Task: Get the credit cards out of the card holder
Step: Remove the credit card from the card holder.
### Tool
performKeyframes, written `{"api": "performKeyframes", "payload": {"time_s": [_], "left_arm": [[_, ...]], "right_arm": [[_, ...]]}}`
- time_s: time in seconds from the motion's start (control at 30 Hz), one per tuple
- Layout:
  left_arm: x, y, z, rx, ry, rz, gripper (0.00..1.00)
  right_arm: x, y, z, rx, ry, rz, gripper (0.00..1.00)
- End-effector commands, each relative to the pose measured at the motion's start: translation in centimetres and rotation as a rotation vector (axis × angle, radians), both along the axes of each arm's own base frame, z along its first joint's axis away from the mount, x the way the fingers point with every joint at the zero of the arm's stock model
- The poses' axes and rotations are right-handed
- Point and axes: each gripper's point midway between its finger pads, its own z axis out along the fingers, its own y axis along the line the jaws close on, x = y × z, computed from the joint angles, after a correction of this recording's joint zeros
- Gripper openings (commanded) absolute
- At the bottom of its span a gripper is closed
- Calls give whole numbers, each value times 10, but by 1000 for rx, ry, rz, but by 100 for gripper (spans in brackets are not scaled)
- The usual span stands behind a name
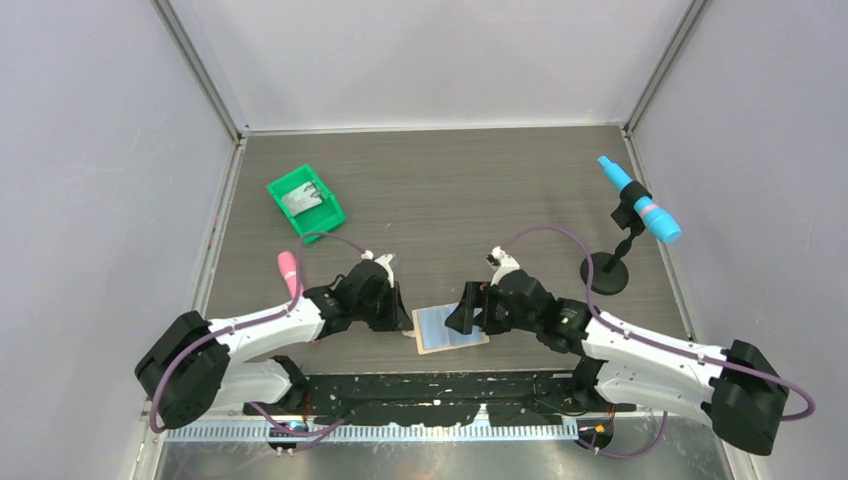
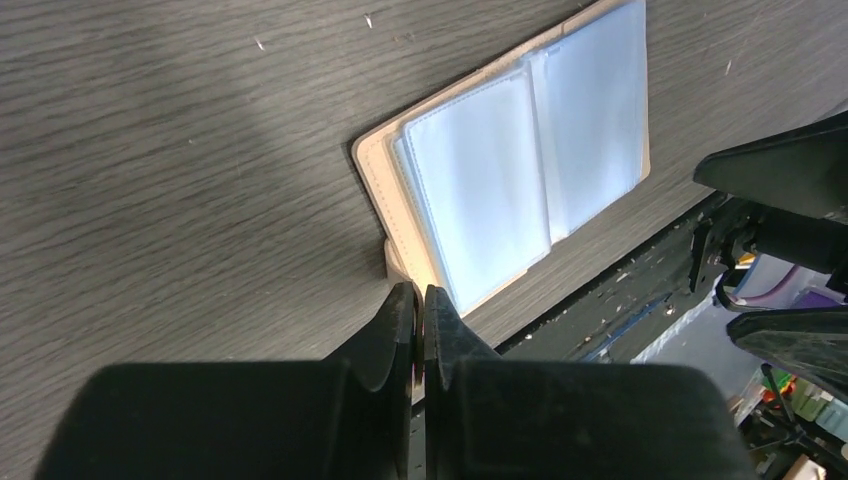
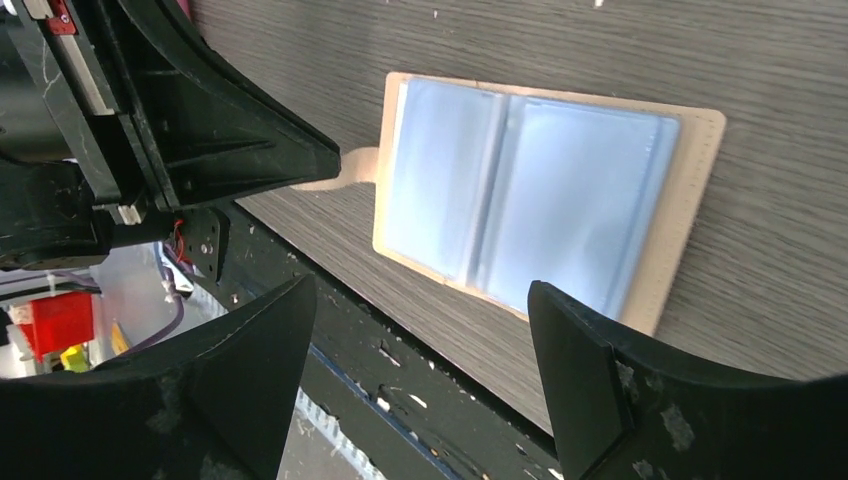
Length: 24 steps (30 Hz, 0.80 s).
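Low, left jaws clamp card holder (image 3: pixel 697 190) tab (image 3: pixel 352 168); right jaws wide.

Bright, even overhead light; soft shadows on table (image 1: pixel 450 190); glare washes out holder (image 2: pixel 480 190) sleeves, left wrist cam.

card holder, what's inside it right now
The open card holder shows two pale blue-white panels side by side. Glare hides whether these are cards or empty sleeves, and anything beneath them is covered.
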Motion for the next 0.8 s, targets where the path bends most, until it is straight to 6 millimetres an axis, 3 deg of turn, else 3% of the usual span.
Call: {"api": "performKeyframes", "payload": {"time_s": [0.0, 0.33, 0.77], "left_arm": [[1, -12, 18, -100, -37, 4, 0], [-1, -15, 38, -197, -82, 18, 0], [-3, -11, 44, -206, -101, 22, 0]], "right_arm": [[22, 24, 31, 35, -107, -40, 85], [21, 54, -1, -178, -156, 42, 81], [17, 61, -32, -305, -154, 67, 78]]}}
